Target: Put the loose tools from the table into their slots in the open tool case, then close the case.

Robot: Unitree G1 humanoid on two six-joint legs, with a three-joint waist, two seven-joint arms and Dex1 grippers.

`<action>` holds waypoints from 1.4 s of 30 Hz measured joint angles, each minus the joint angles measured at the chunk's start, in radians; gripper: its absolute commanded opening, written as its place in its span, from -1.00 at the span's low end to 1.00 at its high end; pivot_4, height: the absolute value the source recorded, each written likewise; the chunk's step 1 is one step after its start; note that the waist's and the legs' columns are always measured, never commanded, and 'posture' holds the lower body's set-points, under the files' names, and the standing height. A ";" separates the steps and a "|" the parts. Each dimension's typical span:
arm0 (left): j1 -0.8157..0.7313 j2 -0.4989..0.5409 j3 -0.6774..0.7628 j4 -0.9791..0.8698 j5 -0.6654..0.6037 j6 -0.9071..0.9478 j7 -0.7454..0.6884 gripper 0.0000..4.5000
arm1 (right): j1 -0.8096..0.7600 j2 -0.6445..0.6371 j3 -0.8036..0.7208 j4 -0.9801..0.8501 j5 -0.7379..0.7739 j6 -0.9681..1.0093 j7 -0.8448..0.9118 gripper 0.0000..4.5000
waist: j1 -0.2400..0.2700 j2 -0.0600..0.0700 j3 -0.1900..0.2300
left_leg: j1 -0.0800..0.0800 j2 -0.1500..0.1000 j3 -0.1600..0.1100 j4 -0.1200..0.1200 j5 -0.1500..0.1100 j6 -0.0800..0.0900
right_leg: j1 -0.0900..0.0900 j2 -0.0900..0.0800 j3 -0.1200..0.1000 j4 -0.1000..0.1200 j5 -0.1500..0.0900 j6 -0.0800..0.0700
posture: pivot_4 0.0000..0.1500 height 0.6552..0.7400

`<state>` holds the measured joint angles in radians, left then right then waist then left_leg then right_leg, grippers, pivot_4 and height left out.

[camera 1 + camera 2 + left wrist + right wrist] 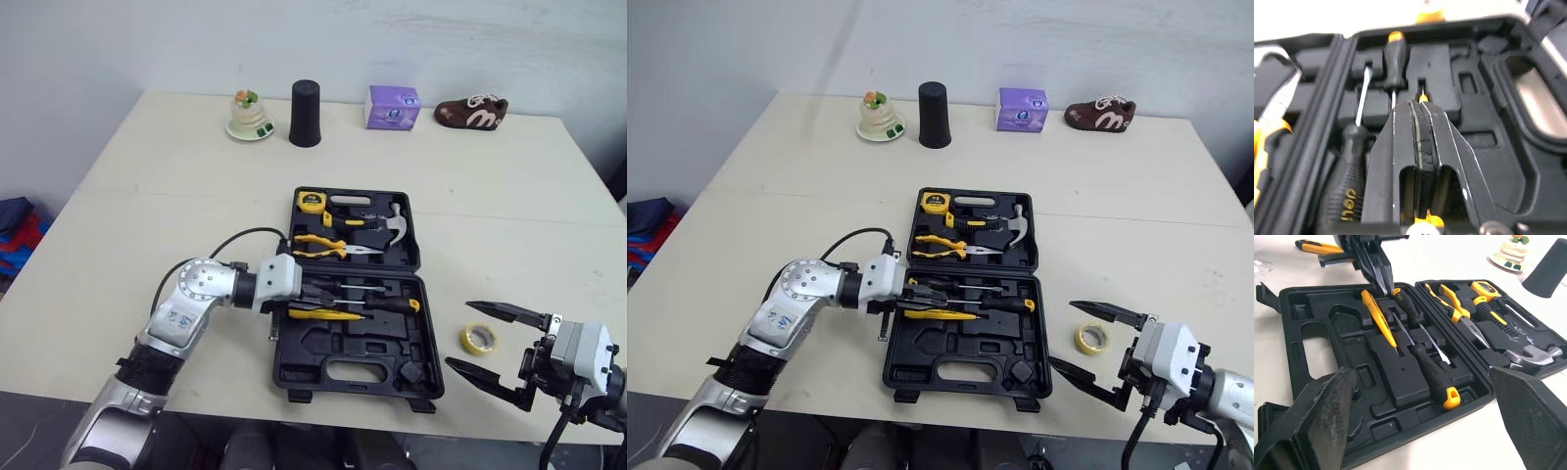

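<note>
Nearest me, the right gripper [458, 334] gapes wide beside a yellow tape roll [478, 339]. At its nine o'clock lies the open black plastic tool case [333, 348]. Inside it, the left gripper [1420, 110], fingers pressed together, sits over a slim yellow-handled tool [328, 314]; pinching it or not, I can't tell.

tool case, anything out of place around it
Yes: a yellow tape roll lies loose on the table, to the right of the open tool case and outside it, while several slots in the case's near half are empty.
</note>
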<state>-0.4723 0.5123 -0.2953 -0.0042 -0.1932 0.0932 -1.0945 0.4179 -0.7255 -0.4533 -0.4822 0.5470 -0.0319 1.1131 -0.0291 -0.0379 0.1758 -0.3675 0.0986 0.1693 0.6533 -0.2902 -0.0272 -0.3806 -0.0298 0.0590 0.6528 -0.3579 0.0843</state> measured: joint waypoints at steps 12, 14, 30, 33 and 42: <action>0.014 0.006 -0.061 -0.023 0.087 0.116 0.030 -0.99 | -0.003 0.002 0.000 0.024 -0.014 -0.023 0.002 1.00 | -0.003 0.005 -0.003 | 0.015 0.000 0.000 -0.006 -0.003 0.004 | 0.014 -0.007 -0.001 -0.003 -0.001 -0.002 | 1.00 1.00; 0.015 0.012 -0.070 -0.032 0.087 0.154 0.027 -0.99 | -0.006 0.002 0.000 0.033 -0.016 -0.031 0.003 1.00 | -0.003 0.007 -0.006 | 0.016 0.000 0.000 -0.006 -0.003 0.003 | 0.016 -0.007 -0.002 -0.005 -0.001 -0.002 | 1.00 1.00; 0.038 -0.036 0.011 -0.007 0.003 0.108 0.013 -0.99 | -0.009 -0.040 -0.078 0.151 -0.016 -0.058 0.052 1.00 | -0.016 0.011 -0.014 | 0.014 -0.001 -0.001 -0.007 -0.006 0.009 | 0.021 -0.014 -0.003 -0.017 -0.005 -0.012 | 1.00 1.00; 0.053 -0.024 0.130 -0.008 -0.089 0.059 -0.009 -0.56 | 0.016 -0.055 -0.168 0.221 -0.010 -0.067 0.073 1.00 | -0.009 0.009 -0.012 | 0.012 0.001 0.000 -0.008 -0.007 0.006 | 0.021 -0.013 -0.004 -0.023 0.003 0.001 | 1.00 1.00; 0.265 0.197 0.621 0.158 -0.200 -0.056 0.063 0.99 | 0.022 -0.101 -0.417 0.729 -0.089 -0.283 0.088 1.00 | -0.020 0.012 -0.009 | 0.012 0.003 0.004 -0.010 -0.018 0.004 | 0.020 -0.013 -0.004 -0.032 -0.003 -0.004 | 1.00 1.00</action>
<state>-0.2070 0.7089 0.3258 0.1535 -0.3933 0.0368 -1.0311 0.4401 -0.8261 -0.8700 0.2465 0.4584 -0.3152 1.2008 -0.0495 -0.0259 0.1673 -0.3553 0.1019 0.1735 0.6428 -0.3078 -0.0229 -0.3605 -0.0426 0.0545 0.6212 -0.3612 0.0807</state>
